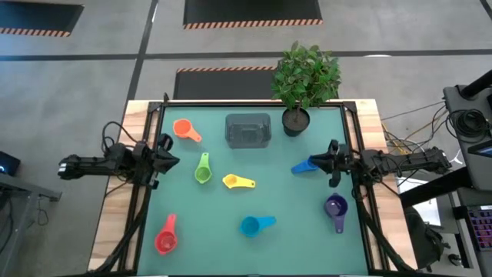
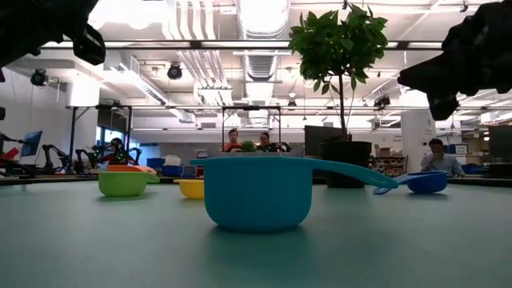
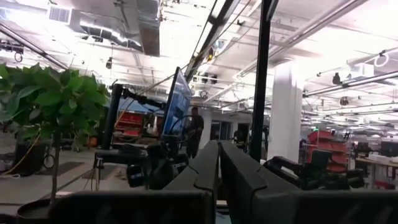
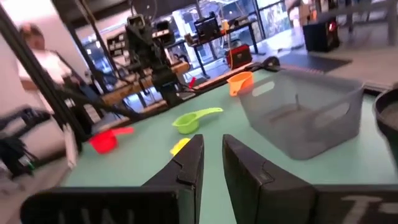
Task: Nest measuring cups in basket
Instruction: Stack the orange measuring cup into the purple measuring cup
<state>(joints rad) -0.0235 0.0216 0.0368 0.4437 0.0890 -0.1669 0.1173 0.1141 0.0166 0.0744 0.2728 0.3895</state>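
Seven measuring cups stand upright on their bases, scattered over the green mat: orange point(image 1: 184, 129), green point(image 1: 203, 169), yellow point(image 1: 238, 181), blue point(image 1: 304, 166), a second blue point(image 1: 256, 225), purple point(image 1: 336, 209) and red point(image 1: 167, 237). The translucent grey basket point(image 1: 247, 131) sits near the far edge, with no cup inside it. My left gripper point(image 1: 171, 160) hovers at the mat's left edge, shut and holding nothing. My right gripper point(image 1: 327, 161) hovers at the right side, just right of the blue cup, open by a narrow gap point(image 4: 212, 163) and touching nothing.
A dark round pot with a leafy plant point(image 1: 296, 119) stands right of the basket at the far edge. A black frame point(image 1: 254, 105) borders the mat. Bare mat lies between the cups in the middle. People point(image 2: 436, 156) sit in the room beyond the table.
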